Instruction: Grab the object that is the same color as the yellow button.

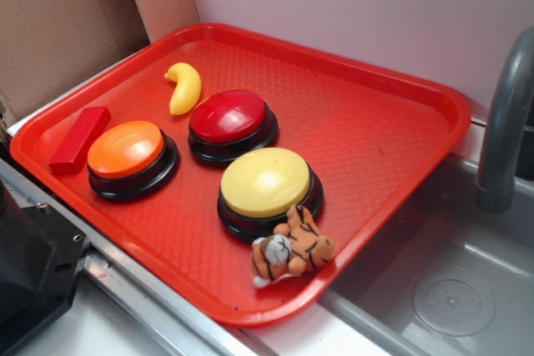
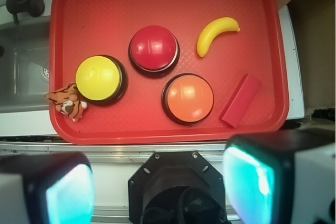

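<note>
The object is a small glossy yellow banana-shaped piece [image 1: 184, 87] [image 2: 215, 33] lying on the red tray [image 1: 375, 122] [image 2: 105, 3], near its far left side in the exterior view. The yellow button [image 1: 265, 182] [image 2: 98, 78] stands toward the tray's front, a pale dome on a black base. My gripper [image 2: 160, 184] hangs high above the tray's near edge, well away from both. Its two teal pads [image 2: 249, 182] are wide apart with nothing between them. In the exterior view the gripper is out of sight.
A red button [image 1: 231, 118] [image 2: 154, 49] stands between the banana piece and the yellow button, and an orange button off to the side. A red block [image 1: 79, 139] [image 2: 240, 100] lies at one tray end, a plush tiger [image 1: 292, 248] [image 2: 68, 102] at the other. A sink [image 1: 450, 281] with a grey faucet [image 1: 505, 114] adjoins the tray.
</note>
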Controlling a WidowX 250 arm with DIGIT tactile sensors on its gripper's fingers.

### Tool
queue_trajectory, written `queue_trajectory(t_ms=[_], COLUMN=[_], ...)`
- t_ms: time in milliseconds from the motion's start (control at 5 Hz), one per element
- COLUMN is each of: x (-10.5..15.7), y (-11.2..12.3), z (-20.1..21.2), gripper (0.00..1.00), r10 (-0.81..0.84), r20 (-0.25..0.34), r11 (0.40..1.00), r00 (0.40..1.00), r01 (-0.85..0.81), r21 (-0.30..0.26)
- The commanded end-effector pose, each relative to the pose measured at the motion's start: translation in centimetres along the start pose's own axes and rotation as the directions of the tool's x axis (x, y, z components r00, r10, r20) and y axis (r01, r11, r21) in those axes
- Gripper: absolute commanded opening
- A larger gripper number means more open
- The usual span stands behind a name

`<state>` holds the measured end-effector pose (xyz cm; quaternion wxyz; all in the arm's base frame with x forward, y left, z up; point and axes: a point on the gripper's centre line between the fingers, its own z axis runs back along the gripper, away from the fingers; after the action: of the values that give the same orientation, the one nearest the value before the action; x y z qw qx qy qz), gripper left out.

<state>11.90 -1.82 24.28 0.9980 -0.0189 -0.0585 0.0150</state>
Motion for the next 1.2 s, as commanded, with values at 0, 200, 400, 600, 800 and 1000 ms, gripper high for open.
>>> queue_trajectory(t_ms=[0,200,400,600,800,1000], x=[0.0,1.9,3.8,6.2,8.7,10.0], y=[0.0,0.4,1.3,2.3,4.0,5.4], z=[0.0,-0.7,-1.9,-3.9,-6.4,-8.6], gripper=[1.00,1.00,1.00,1.00,1.00,1.00], r10=[0.000,0.115,0.277,0.408,0.533,0.613], r20=[0.000,0.030,0.051,0.096,0.128,0.169], r11=[1.000,0.993,0.960,0.913,0.846,0.789], r00=[1.000,0.993,0.959,0.908,0.837,0.772], r01=[0.000,-0.115,-0.275,-0.407,-0.531,-0.610], r21=[0.000,-0.002,-0.045,-0.031,-0.052,-0.079])
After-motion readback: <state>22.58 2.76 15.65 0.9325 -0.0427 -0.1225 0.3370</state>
